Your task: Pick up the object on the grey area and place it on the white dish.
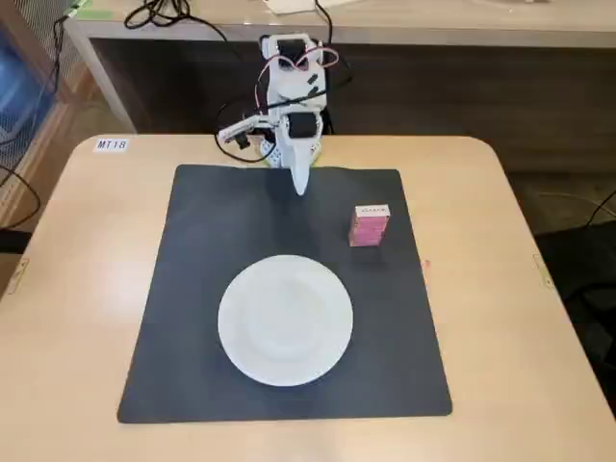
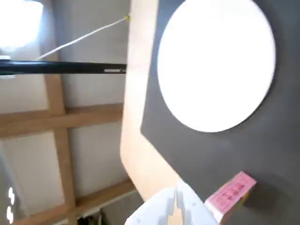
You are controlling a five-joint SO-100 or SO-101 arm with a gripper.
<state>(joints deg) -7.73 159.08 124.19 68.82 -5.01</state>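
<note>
Fixed view: the white plastic gripper (image 1: 299, 183) hangs at the far edge of the grey area (image 1: 202, 289), its two fingers drawn together into one tapered point, holding nothing. It is part of a folded white arm (image 1: 289, 91) with red and black wiring, mounted at the far side of the beige table (image 1: 77, 318). Near and to the right of the fingertip, well apart from it, the small pink box (image 1: 369, 225) stands upright on the smooth, matte square mat, its white top face carrying tiny print. Nearer still, around the mat's middle, sits the round, plain white dish (image 1: 285, 320), shallow and bare, apart from the box. In the wrist view the closed fingertips (image 2: 180, 206) enter at the bottom edge, the pink box (image 2: 230, 195) just beside them to the right, and the dish (image 2: 215, 63) fills the upper right over the dark mat (image 2: 262, 154).
</note>
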